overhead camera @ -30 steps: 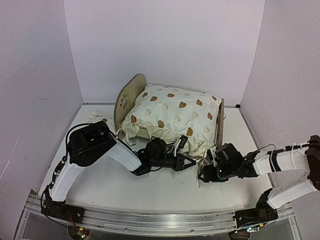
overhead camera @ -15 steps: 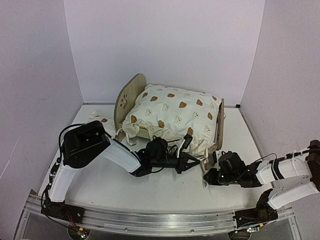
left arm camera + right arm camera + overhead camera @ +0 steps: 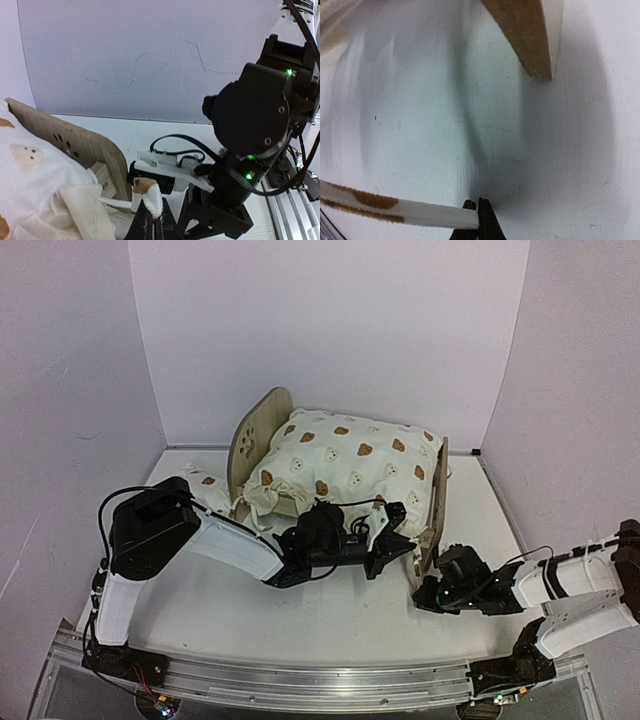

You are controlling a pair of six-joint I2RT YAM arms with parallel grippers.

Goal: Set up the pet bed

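- The pet bed (image 3: 258,435) stands at the middle of the white surface (image 3: 330,625), toward the back wall. Its rounded headboard is on the left and its footboard (image 3: 438,495) is on the right.
- A cream bear-print cushion (image 3: 350,465) lies on the bed between the 2 boards and covers the base.
- A small pillow (image 3: 200,478) in the same print lies on the surface just left of the headboard.
- The left fingers (image 3: 152,225) are at the bed's near side by the footboard. They are pressed together on a cushion tie (image 3: 151,197), a cream cord with a brown tip that leads back into the ruffled edge.
- The right fingers (image 3: 477,216) are low over the surface, just in front of the footboard's near corner. They are closed on the end of a fabric strip (image 3: 395,209), cream with brown marks, that runs off to the left in the right wrist view.
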